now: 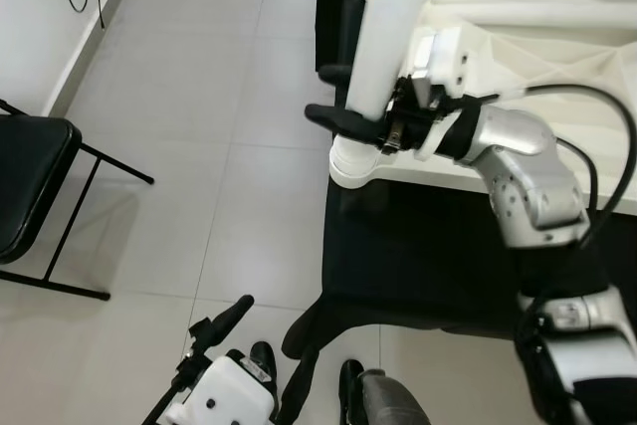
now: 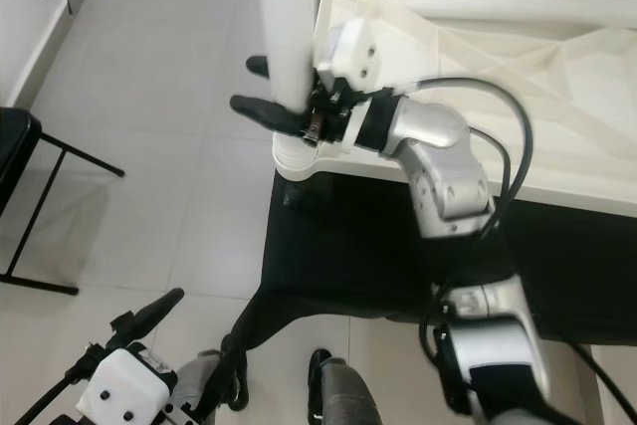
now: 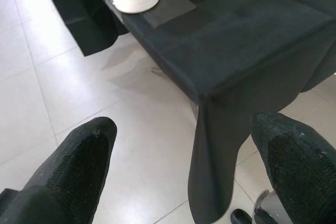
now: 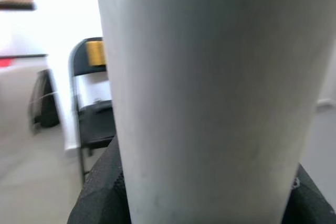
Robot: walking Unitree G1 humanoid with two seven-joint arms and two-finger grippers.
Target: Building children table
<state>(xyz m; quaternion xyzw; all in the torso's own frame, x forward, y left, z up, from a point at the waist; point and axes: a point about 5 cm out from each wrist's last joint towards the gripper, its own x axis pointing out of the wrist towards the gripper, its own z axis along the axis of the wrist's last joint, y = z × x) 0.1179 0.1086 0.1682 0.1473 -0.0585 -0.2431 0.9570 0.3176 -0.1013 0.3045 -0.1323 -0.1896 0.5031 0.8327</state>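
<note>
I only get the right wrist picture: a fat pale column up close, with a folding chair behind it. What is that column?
Observer: A white table leg, standing upright in the round corner socket of an upturned white tabletop.
Operator: Is the robot gripping it?
Observer: Yes. The right gripper has its jaws closed around the leg just above the socket.
Operator: And the other arm?
Observer: The left gripper hangs low over the tiled floor, jaws open and holding nothing.
</note>
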